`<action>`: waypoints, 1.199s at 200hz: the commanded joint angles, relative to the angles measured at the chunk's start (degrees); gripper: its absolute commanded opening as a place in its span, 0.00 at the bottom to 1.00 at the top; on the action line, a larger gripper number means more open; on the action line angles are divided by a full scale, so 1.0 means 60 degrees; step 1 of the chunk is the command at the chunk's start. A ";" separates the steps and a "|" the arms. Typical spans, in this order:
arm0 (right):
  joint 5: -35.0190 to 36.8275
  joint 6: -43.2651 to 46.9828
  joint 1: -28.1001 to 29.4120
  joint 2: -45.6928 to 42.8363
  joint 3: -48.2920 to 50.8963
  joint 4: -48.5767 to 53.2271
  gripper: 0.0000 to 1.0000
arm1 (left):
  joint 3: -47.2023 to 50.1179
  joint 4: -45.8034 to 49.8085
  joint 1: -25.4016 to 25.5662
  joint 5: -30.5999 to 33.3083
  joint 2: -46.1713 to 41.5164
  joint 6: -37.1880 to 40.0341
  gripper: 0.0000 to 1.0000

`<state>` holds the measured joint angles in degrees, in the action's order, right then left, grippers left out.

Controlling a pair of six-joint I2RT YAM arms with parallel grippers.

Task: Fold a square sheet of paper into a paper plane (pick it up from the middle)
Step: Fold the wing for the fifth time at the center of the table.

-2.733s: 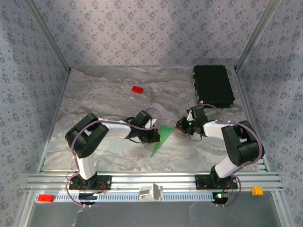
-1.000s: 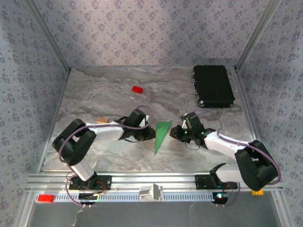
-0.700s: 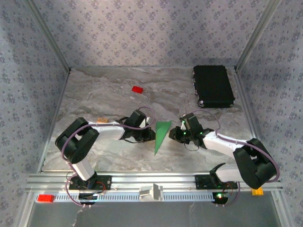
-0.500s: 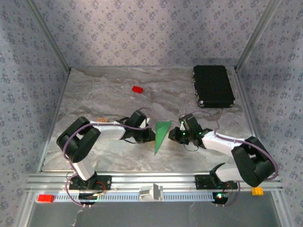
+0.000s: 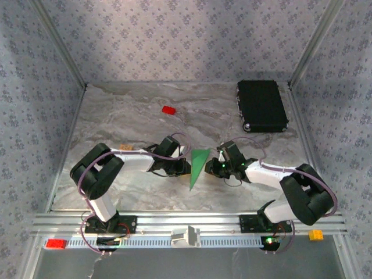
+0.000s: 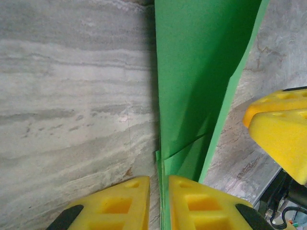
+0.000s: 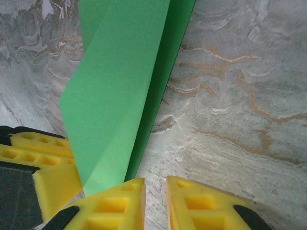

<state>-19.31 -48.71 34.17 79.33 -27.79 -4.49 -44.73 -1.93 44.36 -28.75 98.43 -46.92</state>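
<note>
The paper [image 5: 197,167] lies on the counter [image 5: 128,116], folded into a long narrow triangle. Its wide end is the far one and its sharp tip is the near one. In the wrist views one layer stands a little up from the layer under it (how high, I cannot tell).

The left gripper [image 6: 158,186] is at the left long edge of the paper. Its two yellow fingers [image 6: 120,203] are almost together, and a thin strip of the green edge goes down into the slit between them, but they are opening, so it is not clamped on the paper.

The right gripper [image 7: 156,184] is at the right long edge of the paper, facing the left one across it. Its fingers are also drawn together to a narrow slit, but in this slit I see the marble of the counter and no green. The paper's edge ends at the outer side of one finger.

The red block [image 5: 168,110] is well beyond the paper's wide end, to the left. The black case [image 5: 262,106] is well beyond it to the right.
</note>
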 commanded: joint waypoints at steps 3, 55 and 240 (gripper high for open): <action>-0.0121 -0.0139 0.0083 0.0146 -0.0217 -0.0094 0.20 | -0.0168 -0.0123 -0.0003 -0.0214 -0.0010 0.0179 0.18; -0.0156 -0.0142 0.0177 0.0357 -0.0279 -0.0174 0.19 | -0.0064 -0.0146 -0.0007 -0.0013 -0.0184 0.0146 0.18; -0.0384 -0.0140 0.0324 0.0871 -0.0457 -0.0317 0.18 | -0.0107 -0.0498 -0.0008 -0.0538 0.0322 0.0189 0.21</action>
<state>-20.58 -48.73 35.57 83.88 -29.21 -6.28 -44.73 -3.86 44.36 -29.87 99.07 -46.94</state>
